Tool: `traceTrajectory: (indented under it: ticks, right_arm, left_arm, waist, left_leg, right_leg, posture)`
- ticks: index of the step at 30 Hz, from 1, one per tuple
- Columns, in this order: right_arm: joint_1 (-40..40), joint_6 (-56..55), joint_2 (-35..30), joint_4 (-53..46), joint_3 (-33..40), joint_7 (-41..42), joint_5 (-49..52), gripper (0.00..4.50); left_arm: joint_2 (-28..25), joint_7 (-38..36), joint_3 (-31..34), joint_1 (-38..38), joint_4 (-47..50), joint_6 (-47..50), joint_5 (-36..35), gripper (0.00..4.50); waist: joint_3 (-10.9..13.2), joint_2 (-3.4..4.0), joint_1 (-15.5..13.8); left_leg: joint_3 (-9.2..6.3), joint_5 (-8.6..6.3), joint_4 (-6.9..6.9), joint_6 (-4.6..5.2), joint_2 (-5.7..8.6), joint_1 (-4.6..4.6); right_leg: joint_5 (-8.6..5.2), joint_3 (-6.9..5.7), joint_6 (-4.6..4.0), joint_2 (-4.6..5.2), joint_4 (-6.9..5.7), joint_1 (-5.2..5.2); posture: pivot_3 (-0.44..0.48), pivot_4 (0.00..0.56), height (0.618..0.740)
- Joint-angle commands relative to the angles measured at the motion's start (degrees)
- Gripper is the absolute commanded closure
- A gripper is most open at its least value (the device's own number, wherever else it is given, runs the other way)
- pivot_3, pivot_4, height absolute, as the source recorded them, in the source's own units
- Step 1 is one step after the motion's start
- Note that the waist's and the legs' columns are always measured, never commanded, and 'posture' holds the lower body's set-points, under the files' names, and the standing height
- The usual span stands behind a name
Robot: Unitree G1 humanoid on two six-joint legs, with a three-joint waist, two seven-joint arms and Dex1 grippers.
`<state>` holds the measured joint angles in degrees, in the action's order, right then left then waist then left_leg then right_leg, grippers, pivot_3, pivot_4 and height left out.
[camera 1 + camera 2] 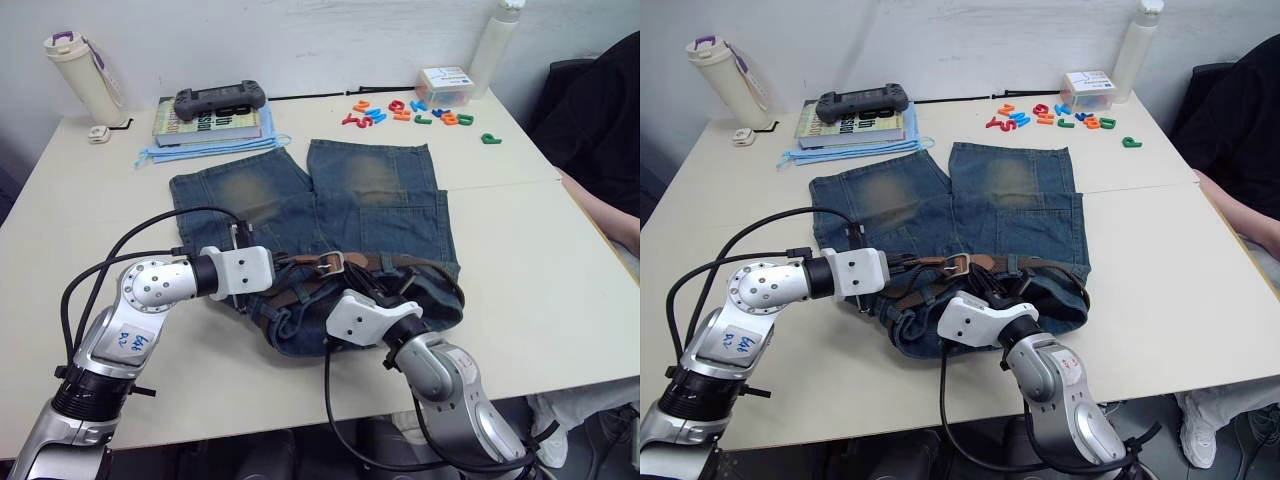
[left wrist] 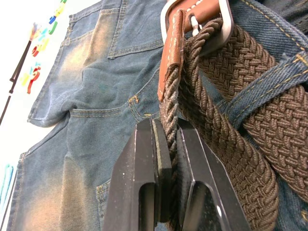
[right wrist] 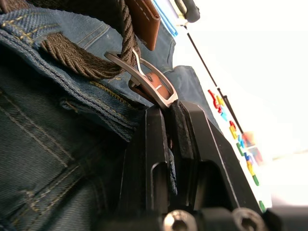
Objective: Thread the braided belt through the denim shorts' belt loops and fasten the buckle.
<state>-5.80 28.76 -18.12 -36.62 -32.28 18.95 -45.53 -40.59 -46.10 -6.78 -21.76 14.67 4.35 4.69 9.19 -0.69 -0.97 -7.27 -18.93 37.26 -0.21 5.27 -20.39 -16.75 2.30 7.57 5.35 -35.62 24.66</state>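
The denim shorts [image 1: 300, 200] lie flat in the middle of the table, waistband towards me and bunched up. The braided belt [image 1: 405, 262] runs along that waistband and passes under a belt loop [image 2: 269, 82]. Its silver buckle [image 1: 332, 263] lies at the middle of the waistband, with the tan leather end [image 2: 171, 53] through it. My left gripper [image 2: 171, 139] is shut on the braided strap just short of the buckle [image 2: 225, 24]. From the near side, my right gripper [image 3: 168, 122] is shut on the edge of the buckle [image 3: 144, 77].
A book [image 1: 205, 125] with a black controller [image 1: 220, 98] on it and blue face masks [image 1: 210, 150] lie at the back left, beside a cream bottle [image 1: 80, 75]. Coloured letters [image 1: 410, 112], a clear box [image 1: 445, 85] and a white bottle [image 1: 495, 45] stand behind. A person [image 1: 600, 110] sits at the right edge.
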Motion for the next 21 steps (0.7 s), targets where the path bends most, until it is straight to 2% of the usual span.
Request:
traceTrajectory:
  ticks: [1,2,3,4,5,6,20,21]
  right_arm:
    - [0.5,-1.1,1.5,-1.5,2.6,-1.0,-1.1,4.46]
    - [0.6,-0.9,1.8,-1.3,2.9,-0.9,-1.3,4.46]
    - [0.6,-0.7,2.0,-1.0,3.1,-0.6,-1.5,3.61]
    - [0.6,-0.6,2.1,-0.7,3.2,-0.3,-1.8,3.31]
    - [0.7,-0.4,2.2,-0.4,3.4,0.0,-1.9,2.79]
    - [0.8,-0.4,2.2,-0.2,3.4,0.4,-2.0,2.54]
    - [3.2,2.7,3.2,1.8,4.2,4.6,-3.0,2.54]
    - [3.3,3.3,3.5,2.0,4.4,5.0,-3.1,2.76]
  left_arm:
    - [-0.6,-0.2,0.8,0.1,1.2,0.1,-0.4,4.5]
    - [-0.6,-0.2,0.8,0.2,1.2,0.1,-0.4,4.5]
    - [-0.6,-0.2,0.9,0.2,1.3,0.2,-0.4,4.5]
    - [-0.6,-0.2,0.9,0.2,1.3,0.3,-0.4,4.5]
    - [-0.6,-0.2,0.9,0.2,1.4,0.3,-0.4,4.5]
    - [-0.5,-0.2,1.0,0.3,1.5,0.4,-0.5,4.5]
    - [-0.6,-0.3,1.1,0.4,2.5,1.1,-0.6,4.5]
    - [-0.6,-0.3,1.0,0.4,2.4,1.0,-0.6,4.5]
  waist:
    - [0.0,0.0,0.0]
    - [0.0,0.0,0.0]
    - [0.0,0.0,0.0]
    - [0.0,0.0,0.0]
    - [0.0,0.0,0.0]
    - [0.0,0.0,0.0]
    - [0.0,0.0,0.5]
    - [0.0,0.0,0.5]
  left_leg:
    - [0.0,0.0,0.0,0.0,0.0,0.0]
    - [0.0,0.0,0.01,0.0,0.0,0.0]
    - [0.0,0.0,0.01,0.0,0.0,0.0]
    - [0.0,0.0,0.02,0.0,0.0,0.0]
    - [0.0,0.0,0.02,0.0,0.0,0.0]
    - [0.0,0.0,0.02,0.0,0.0,0.0]
    - [0.0,0.0,0.05,-0.01,0.0,0.01]
    - [0.0,0.0,0.05,-0.01,0.0,0.01]
  right_leg:
    - [0.0,0.0,0.0,0.0,0.0,0.0]
    - [0.0,0.0,0.0,0.0,0.0,-0.01]
    - [0.0,0.0,0.0,0.0,-0.01,-0.01]
    - [0.0,0.0,0.0,0.0,-0.02,-0.01]
    - [0.0,0.0,0.0,0.0,-0.02,-0.01]
    - [0.0,0.0,0.0,-0.01,-0.02,-0.01]
    - [0.0,0.0,0.0,0.0,-0.06,-0.02]
    - [0.0,0.0,0.0,0.0,-0.06,-0.02]
  posture:
    - [0.0,0.15,0.73]
    - [0.0,0.15,0.73]
    - [0.0,0.15,0.73]
    - [0.0,0.15,0.73]
    - [0.0,0.15,0.73]
    - [0.0,0.15,0.73]
    - [0.0,0.15,0.73]
    - [0.0,0.15,0.73]
